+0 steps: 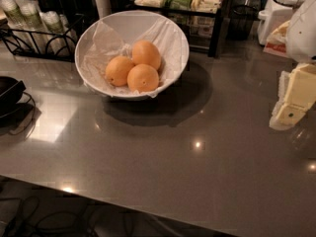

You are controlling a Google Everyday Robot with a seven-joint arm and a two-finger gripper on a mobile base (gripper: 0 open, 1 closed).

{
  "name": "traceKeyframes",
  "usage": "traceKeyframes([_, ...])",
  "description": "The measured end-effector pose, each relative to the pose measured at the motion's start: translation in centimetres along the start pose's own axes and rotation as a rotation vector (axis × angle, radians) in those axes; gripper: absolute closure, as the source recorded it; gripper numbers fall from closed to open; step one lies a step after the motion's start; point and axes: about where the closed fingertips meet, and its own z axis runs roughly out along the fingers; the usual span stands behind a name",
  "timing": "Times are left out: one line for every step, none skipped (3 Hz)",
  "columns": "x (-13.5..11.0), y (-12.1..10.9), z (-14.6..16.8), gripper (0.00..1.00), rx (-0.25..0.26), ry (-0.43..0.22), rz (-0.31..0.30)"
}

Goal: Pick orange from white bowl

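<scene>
The white bowl (pixel 98 33) is wide, lined with crumpled white paper, and stands at the back middle of the grey counter. Three near-identical pale oranges lie in it, touching each other: one at the left (pixel 119 70), one at the back (pixel 146 54) and one at the front (pixel 142 78). I see no clear mark that sets one apart. My gripper (pixel 290 111), pale yellow and white, hangs at the right edge of the view above the counter. It is well to the right of the bowl and holds nothing that I can see.
A black wire rack with cups (pixel 34 23) stands at the back left. A black shelf with packets (pixel 192 6) is behind the bowl. A dark dish (pixel 9 90) sits at the left edge. White appliances (pixel 279 9) stand at the back right. The counter's front edge (pixel 148 206) runs diagonally.
</scene>
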Motion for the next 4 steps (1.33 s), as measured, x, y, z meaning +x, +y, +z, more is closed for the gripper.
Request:
traceKeyframes([-0.1, 0.0, 0.0, 0.0, 0.0, -0.001, -0.001])
traceKeyframes([-3.1, -0.3, 0.8, 0.0, -0.009, -0.051, -0.048])
traceKeyframes([-8.6, -0.4, 1.2, 0.0, -0.017, -0.108, -0.158])
traceKeyframes([-8.6, -0.4, 1.2, 0.0, -0.017, -0.108, -0.158])
